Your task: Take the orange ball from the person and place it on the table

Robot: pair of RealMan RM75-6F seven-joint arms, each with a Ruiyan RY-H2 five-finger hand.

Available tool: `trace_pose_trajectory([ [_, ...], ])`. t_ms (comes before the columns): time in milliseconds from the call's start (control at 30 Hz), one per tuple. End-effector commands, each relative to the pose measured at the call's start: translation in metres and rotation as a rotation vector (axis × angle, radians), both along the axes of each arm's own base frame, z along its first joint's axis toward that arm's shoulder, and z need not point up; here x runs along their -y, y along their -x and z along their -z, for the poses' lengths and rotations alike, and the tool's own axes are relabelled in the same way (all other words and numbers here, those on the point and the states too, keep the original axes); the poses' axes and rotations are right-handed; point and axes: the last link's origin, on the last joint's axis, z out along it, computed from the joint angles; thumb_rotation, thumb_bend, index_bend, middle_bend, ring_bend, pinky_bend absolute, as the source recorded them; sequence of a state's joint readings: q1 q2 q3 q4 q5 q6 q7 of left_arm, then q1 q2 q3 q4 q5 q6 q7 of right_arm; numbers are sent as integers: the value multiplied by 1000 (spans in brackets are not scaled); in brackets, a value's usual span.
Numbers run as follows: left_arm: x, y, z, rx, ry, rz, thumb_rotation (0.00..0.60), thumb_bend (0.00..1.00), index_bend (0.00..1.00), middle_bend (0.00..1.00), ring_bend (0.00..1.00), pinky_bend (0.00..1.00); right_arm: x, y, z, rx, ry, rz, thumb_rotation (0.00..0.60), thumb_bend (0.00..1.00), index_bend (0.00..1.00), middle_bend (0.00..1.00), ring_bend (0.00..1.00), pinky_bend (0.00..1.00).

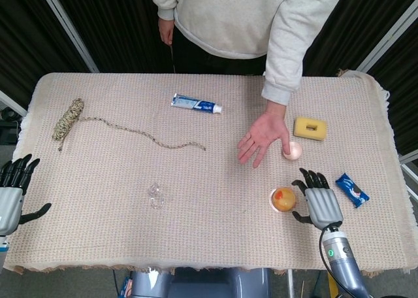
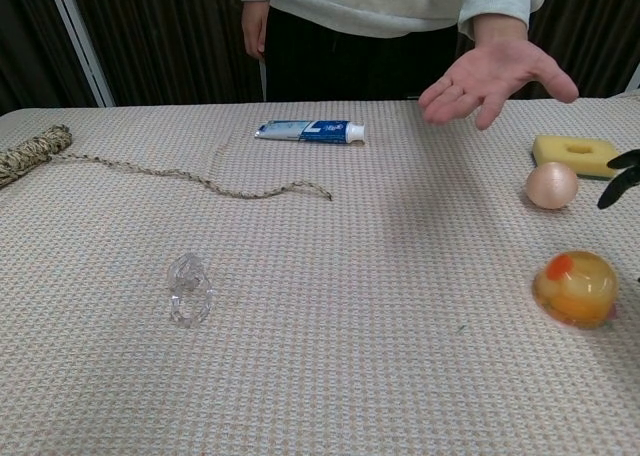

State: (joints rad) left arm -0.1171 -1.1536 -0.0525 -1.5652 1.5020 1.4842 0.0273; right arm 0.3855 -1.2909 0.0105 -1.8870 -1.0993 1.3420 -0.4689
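No writing can be read on the blue and white toothpaste tube (image 1: 196,104) at the far middle of the worktop (image 1: 117,200) or on the small blue packet (image 1: 352,189) at the right. The orange ball (image 1: 283,199), translucent yellow-orange with a red spot, lies on the cloth at the near right, just left of the right robot hand (image 1: 318,202), whose fingers are spread and hold nothing. The left robot hand (image 1: 14,188) hovers with fingers apart at the near left edge, and the person's hand (image 1: 263,136) hovers palm down beside a pale egg (image 1: 292,150)
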Motion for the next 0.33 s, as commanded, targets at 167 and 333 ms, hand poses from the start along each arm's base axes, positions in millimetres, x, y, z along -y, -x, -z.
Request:
trace_pose_trajectory([
  [167,-1,0,0,1,-2,-4,600,200,2,0,0,0,-7,33,-51,-109,152,-74,600,119,135,0,0,0],
  [333,0,0,0,-8,-5,4,600,199,2,0,0,0,-10,60,-67,-159,217,-126,600,112,57,0,0,0],
])
